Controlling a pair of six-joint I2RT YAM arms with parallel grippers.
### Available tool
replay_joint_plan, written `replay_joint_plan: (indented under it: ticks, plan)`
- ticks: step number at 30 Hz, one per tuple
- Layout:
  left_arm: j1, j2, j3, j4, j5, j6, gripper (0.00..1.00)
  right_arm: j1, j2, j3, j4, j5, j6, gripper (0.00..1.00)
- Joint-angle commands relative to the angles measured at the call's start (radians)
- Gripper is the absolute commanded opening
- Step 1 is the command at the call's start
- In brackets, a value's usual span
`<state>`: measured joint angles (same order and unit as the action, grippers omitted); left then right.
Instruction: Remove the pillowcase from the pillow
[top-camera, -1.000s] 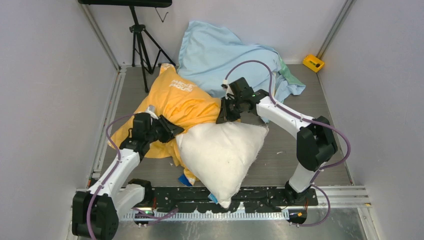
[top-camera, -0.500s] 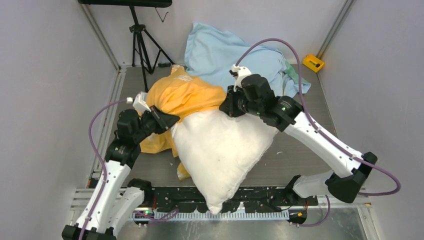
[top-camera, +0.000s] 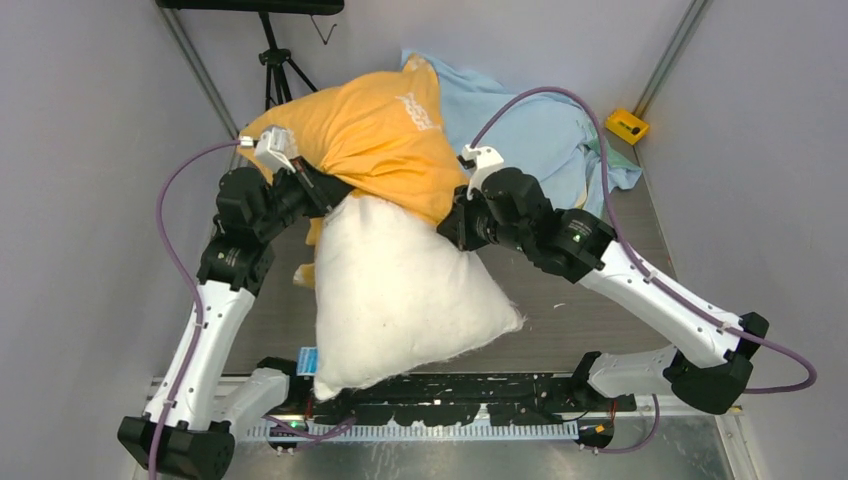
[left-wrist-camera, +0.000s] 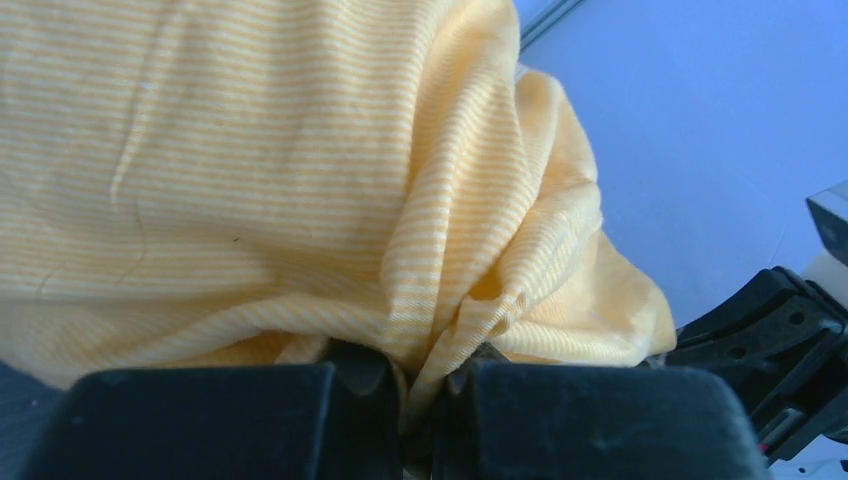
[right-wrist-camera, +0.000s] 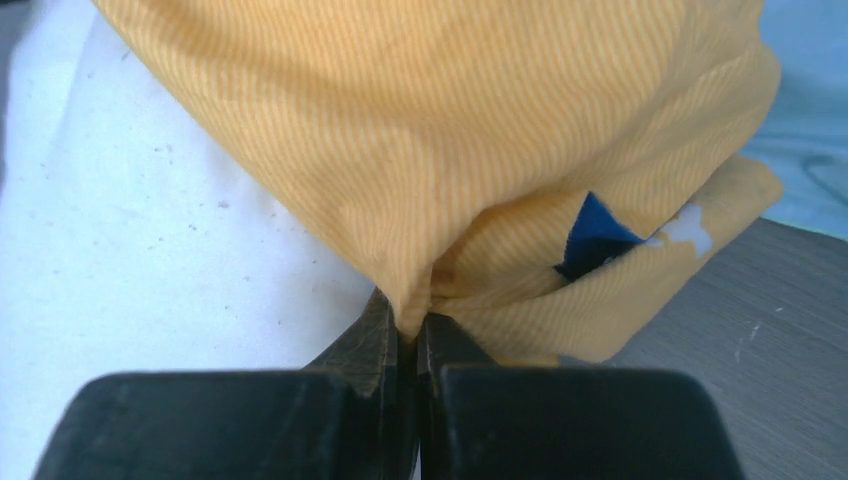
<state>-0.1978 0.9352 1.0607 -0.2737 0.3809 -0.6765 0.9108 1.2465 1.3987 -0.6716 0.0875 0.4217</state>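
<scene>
Left tool (top-camera: 318, 190) and right tool (top-camera: 452, 222) each pinch the pillowcase (top-camera: 370, 130), held high mid-desk; the pillow (top-camera: 395, 290) sticks out toward the near edge. Grey desk (top-camera: 580, 310), pale walls (top-camera: 90, 150), tripod (top-camera: 280, 70) far left.

The pillowcase (left-wrist-camera: 250, 170) fills most of the frame, its yellow cloth finely striped and creased. At the bottom edge the left gripper (left-wrist-camera: 425, 400) has its two black jaws pressed together on a bunched fold of that cloth, which gathers into tight pleats just above them. A pale blue-grey wall (left-wrist-camera: 720, 120) shows at the upper right, and a black mechanical part (left-wrist-camera: 770, 335) juts in at the right edge.
</scene>
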Motion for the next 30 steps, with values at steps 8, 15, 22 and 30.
replay_joint_plan:
  ticks: [8,15,22,30]
  plan:
    - [-0.043,0.134,-0.158,0.313,0.012,-0.097,0.00,-0.119,-0.068,-0.029,-0.109,0.269,0.058,0.00]
    - [-0.233,0.399,-0.161,0.356,-0.042,-0.017,0.00,-0.191,-0.202,-0.292,-0.065,0.126,0.114,0.00]
    - [-0.259,0.504,-0.007,0.249,-0.155,0.096,0.00,0.038,-0.112,-0.367,0.066,-0.021,0.164,0.00]
    - [-0.229,0.469,0.187,-0.047,-0.386,0.290,0.10,0.147,0.091,-0.274,0.266,-0.120,0.184,0.49]
